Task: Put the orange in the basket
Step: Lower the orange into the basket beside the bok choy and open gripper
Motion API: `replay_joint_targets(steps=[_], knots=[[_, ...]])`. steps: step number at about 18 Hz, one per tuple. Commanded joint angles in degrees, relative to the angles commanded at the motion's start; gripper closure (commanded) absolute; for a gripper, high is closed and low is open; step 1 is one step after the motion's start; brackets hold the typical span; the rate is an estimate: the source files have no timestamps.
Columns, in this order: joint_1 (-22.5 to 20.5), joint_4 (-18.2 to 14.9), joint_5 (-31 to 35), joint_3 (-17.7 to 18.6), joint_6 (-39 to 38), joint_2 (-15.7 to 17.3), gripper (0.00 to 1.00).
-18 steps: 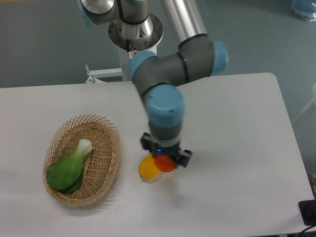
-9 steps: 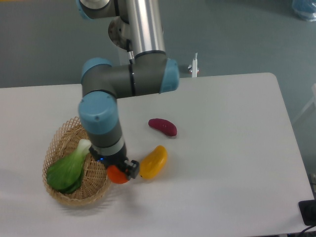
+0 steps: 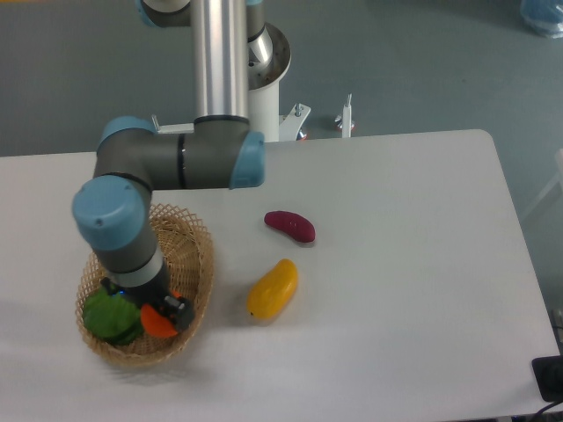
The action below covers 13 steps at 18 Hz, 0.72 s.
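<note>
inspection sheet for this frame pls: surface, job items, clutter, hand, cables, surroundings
Surface: white table, no spills seen.
Job's things: orange is over the inside of the wicker basket, partly hidden by the hand; whether it rests on the basket floor cannot be told.
Clutter: leafy green vegetable in the basket; yellow mango-like fruit and dark red oblong vegetable on the table, apart from each other and outside the basket.
Hand: hand is over the basket at the orange; open or shut cannot be told.
Cables: a black cable at the table's near right corner.
Surroundings: grey floor behind the table; arm base at the far edge.
</note>
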State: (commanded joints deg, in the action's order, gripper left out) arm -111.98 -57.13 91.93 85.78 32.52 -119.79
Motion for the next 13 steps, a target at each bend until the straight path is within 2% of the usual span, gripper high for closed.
replay_joint_targets(steps=[2,9,13], knots=[[0.5,0.5,-0.3,0.0,-0.2,0.0,0.00],[0.4,0.6,-1.1,0.8,-0.3,2.5,0.00],[-4.2,1.2,-0.4,2.4,0.2,4.8,0.00]])
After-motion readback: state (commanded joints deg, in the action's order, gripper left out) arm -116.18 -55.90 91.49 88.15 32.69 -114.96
